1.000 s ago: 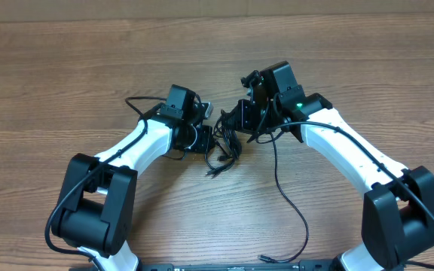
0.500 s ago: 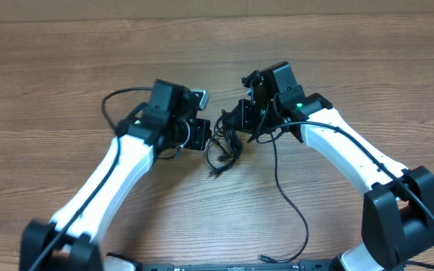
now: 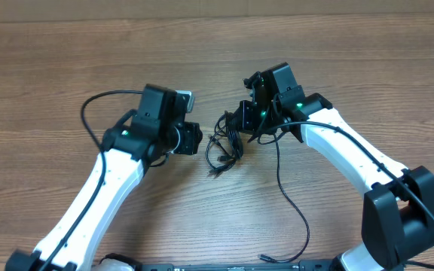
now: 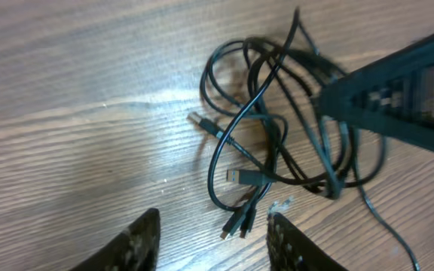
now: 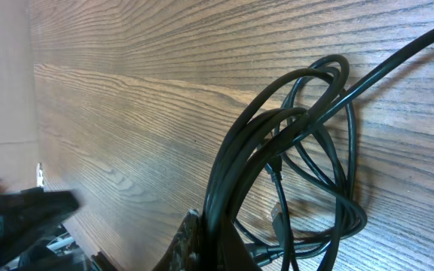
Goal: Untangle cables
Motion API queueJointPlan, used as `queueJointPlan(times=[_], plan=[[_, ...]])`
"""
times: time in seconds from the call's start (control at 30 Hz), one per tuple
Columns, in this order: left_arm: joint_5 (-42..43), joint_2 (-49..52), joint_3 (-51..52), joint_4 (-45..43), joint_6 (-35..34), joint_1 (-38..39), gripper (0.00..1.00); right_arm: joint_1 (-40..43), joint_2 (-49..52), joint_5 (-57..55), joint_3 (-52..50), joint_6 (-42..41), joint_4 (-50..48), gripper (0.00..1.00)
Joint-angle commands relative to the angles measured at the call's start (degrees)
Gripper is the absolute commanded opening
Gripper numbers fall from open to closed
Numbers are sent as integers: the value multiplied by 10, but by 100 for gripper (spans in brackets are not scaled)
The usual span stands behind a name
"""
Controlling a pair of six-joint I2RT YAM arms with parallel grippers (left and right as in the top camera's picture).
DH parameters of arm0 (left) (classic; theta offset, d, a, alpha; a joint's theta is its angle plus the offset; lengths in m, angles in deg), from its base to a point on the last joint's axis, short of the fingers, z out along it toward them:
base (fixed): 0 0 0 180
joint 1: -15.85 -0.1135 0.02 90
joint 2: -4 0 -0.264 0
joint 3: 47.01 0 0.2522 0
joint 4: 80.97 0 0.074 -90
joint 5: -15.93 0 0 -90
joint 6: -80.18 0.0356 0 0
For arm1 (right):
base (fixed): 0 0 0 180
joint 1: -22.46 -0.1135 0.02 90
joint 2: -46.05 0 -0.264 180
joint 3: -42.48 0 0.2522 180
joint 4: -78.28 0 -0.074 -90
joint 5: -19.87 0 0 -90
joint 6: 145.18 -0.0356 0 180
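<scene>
Tangled black cables [image 3: 223, 147], hanging in loose loops at centre frame above the wooden table [image 3: 66, 68]. Several strands are clamped in the closed right gripper [image 3: 236, 124] at the tangle's upper right. The left gripper [image 3: 198, 140] is shown just left of the tangle, its fingers [image 4: 140, 239] parted and nothing held.

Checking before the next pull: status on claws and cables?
Left claw open, empty. Right claw shut on cables. Cables tangled, loops hanging from right claw. Nothing blocking in view.
</scene>
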State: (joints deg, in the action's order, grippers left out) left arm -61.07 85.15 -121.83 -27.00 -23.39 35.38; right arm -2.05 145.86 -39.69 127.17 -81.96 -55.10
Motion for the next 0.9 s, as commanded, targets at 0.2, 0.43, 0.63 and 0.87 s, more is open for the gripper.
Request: queueJointPlan(times=[0.2,0.43,0.63,0.87], plan=[[66,125,-4,-66,48,5,39,-1,-10,-3,7,0,-2,4],[122,197,-4,-147,48,8,39,-1,-10,-4,7,0,-2,4],[125,249,-4,-193,46,16,41,-1,-10,-4,7,0,-2,4],[126,252,-7,-195,46,14,14,-1,-10,-4,7,0,-2,4]])
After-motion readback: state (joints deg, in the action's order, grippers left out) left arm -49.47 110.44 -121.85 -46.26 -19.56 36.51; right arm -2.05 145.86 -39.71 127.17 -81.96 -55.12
